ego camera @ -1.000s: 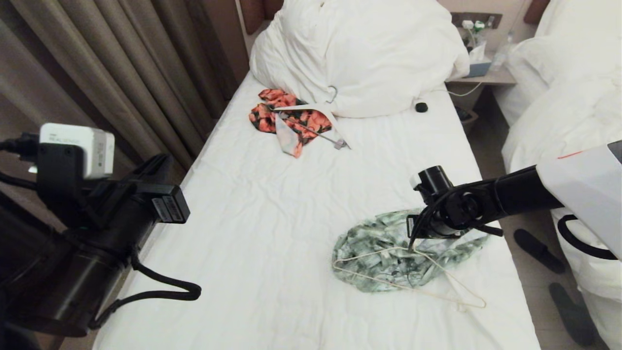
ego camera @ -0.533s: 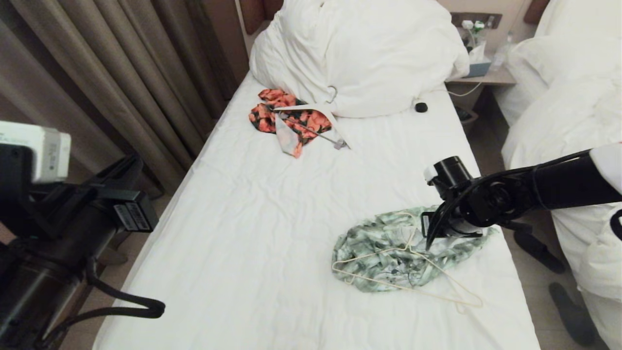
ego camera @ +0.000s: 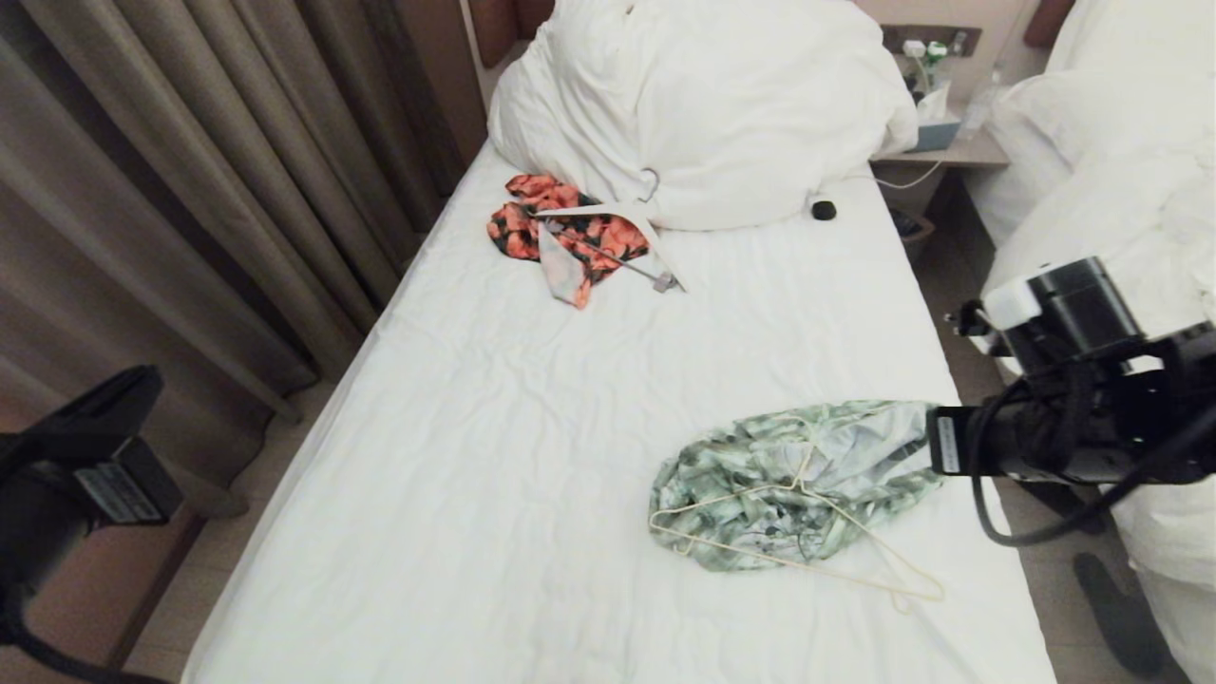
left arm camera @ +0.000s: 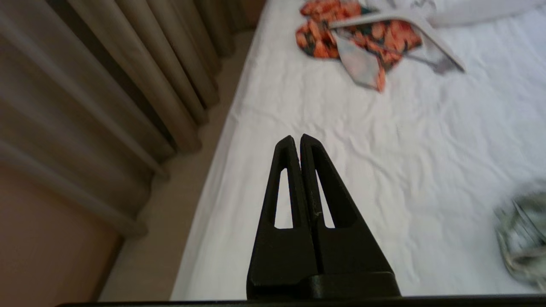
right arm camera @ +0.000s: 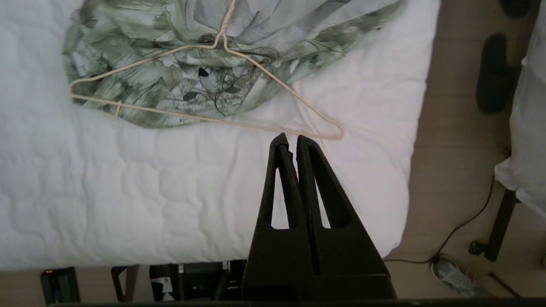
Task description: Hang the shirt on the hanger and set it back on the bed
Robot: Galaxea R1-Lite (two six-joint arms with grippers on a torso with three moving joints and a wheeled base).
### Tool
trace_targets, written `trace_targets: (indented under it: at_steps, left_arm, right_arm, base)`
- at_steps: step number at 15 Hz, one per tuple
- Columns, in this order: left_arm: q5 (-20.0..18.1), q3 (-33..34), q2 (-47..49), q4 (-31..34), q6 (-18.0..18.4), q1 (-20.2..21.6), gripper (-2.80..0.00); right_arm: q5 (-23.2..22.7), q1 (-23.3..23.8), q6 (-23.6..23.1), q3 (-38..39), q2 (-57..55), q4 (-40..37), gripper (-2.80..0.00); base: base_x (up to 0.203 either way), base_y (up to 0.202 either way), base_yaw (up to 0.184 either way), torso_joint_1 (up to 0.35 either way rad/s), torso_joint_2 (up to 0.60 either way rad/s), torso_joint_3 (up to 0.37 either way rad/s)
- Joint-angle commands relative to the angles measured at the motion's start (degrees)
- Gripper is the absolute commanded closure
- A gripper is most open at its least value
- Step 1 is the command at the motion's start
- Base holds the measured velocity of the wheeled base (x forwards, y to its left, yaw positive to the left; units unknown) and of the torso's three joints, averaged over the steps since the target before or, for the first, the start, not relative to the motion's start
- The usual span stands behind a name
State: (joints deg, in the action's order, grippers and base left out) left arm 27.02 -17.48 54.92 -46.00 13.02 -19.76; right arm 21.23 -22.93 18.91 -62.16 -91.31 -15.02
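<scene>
cream wire on green cloth: hanger is with the shirt, both grippers off

green shirt [ego camera: 788,484] is a crumpled heap on the bed [ego camera: 532,456], near its right edge, well short of the duvet [ego camera: 703,104]. the hanger [ego camera: 807,532] lies on top of the shirt, one shoulder end sticking out past the cloth onto bare sheet, hook up over the shirt's middle. can't tell if any wire actually runs inside the collar or sleeves; from both views it reads as laid on, not threaded. so my call: set-down part looks done, hanging looks unfinished or poorly done, shirt is not spread on the frame.

right gripper [right arm camera: 290,140]: fingers pressed together, nothing between them, above the sheet just beside the hanger's free shoulder end, not touching it. in the head view that arm sits off the bed's right edge, beside the shirt.

left gripper [left arm camera: 295,140]: also closed and empty, over the bed's left edge, well apart from the shirt. the orange garment [ego camera: 560,233] with the white hanger [ego camera: 617,223] is up by the duvet, not part of this.
</scene>
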Motion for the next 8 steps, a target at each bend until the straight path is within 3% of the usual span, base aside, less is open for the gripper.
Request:
trace_targets:
  at_steps: [1, 3, 4, 7, 8]
  left_arm:
    - [-0.71, 0.51, -7.77, 8.84, -1.25, 1.12, 0.0]
    - [-1.32, 0.44, -13.5, 20.16, -1.91, 1.63, 0.0]
    - [-0.11, 0.42, -16.15, 22.64, -1.92, 3.29, 0.0]
    - [1.59, 0.13, -20.79, 24.43, -1.69, 15.14, 0.0]
    - [0.77, 0.9, -23.72, 24.79, -1.4, 16.81, 0.0]
  right_arm:
    - [0.34, -0.51, -0.14, 4.41, 11.45, -0.12, 0.0]
    - [1.83, -0.86, -2.43, 9.53, 20.86, -0.15, 0.0]
    - [3.31, -0.79, -4.44, 12.11, 25.7, -0.08, 0.0]
    - [6.42, 1.18, -8.16, 17.65, 39.11, -0.26, 0.0]
    - [6.88, 2.29, -8.73, 19.03, 43.42, -0.84, 0.0]
  base:
    - [0.0, 0.0, 0.0, 0.0, 0.0, 0.0]
    - [0.0, 0.0, 0.0, 0.0, 0.0, 0.0]
    - [0.0, 0.0, 0.0, 0.0, 0.0, 0.0]
    - [0.0, 0.0, 0.0, 0.0, 0.0, 0.0]
    - [0.0, 0.0, 0.0, 0.0, 0.0, 0.0]
